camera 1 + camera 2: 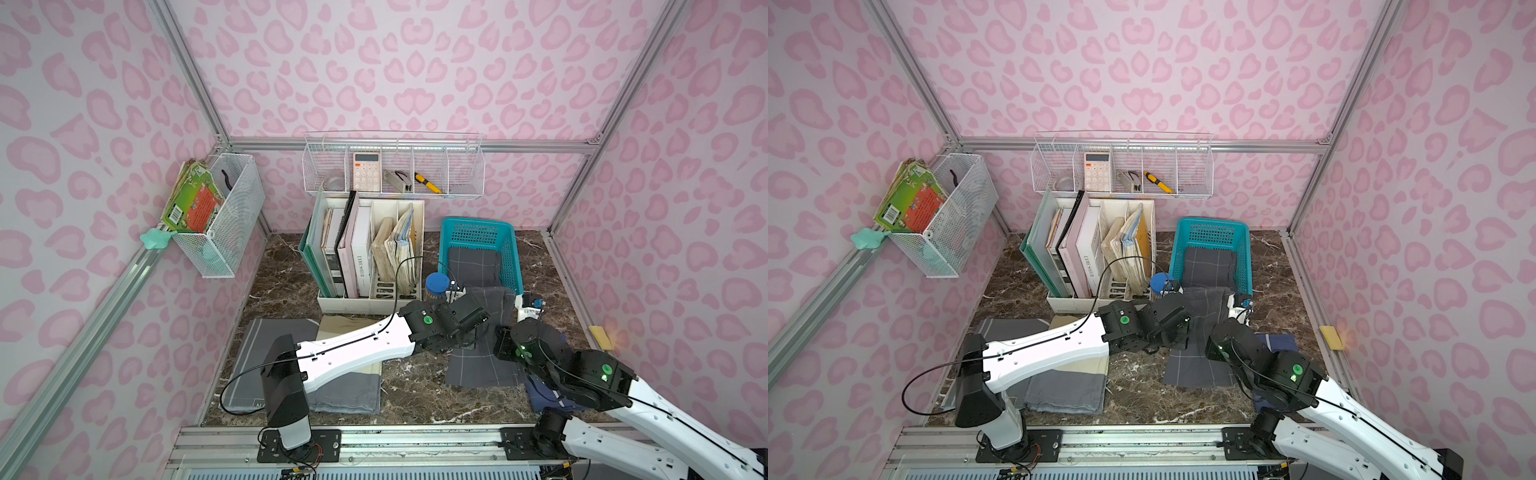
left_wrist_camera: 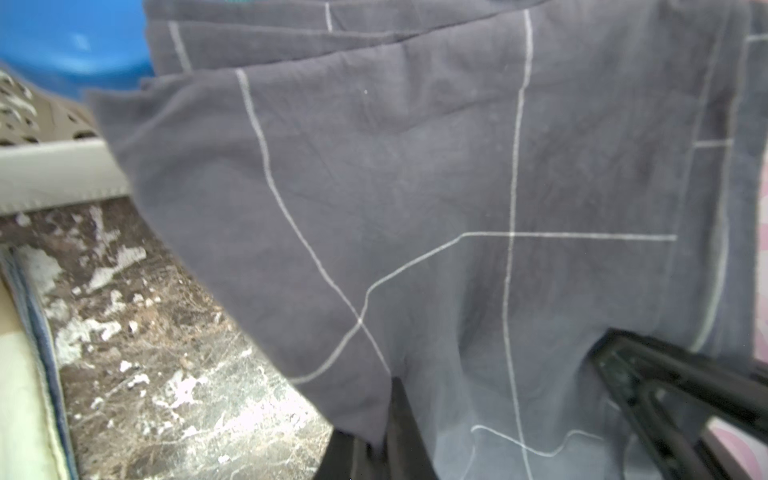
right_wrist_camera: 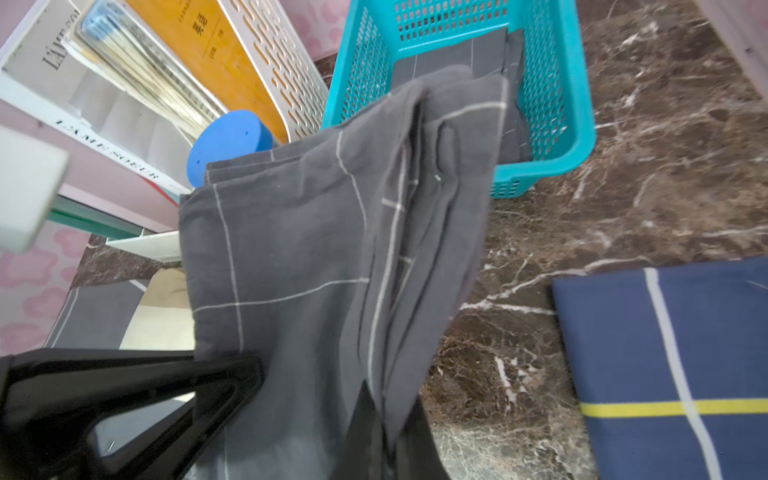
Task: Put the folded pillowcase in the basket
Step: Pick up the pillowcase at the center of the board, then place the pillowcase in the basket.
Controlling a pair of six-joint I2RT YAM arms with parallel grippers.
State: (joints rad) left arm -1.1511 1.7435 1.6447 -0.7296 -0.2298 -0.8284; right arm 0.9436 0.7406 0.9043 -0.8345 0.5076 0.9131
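Both jaws pinched shut on the pillowcase (image 1: 482, 365), just short of the basket (image 1: 514, 266).

Nearest me, its tail lies on the desk (image 1: 415, 395), so I judge I should lift higher before going forward, with both arms level, or the fold may slide open. My left jaws and right jaws are each closed tight on one of its two side edges, partway along, with the cloth sagging between them. It is dark grey with thin white grid lines, soft and layered, and loose along one side. A blue lid (image 1: 438, 284) sits just beside it, so I should steer clear of that. Beyond, the basket already holds another folded cloth (image 1: 473, 266), and I'd lay mine over it.
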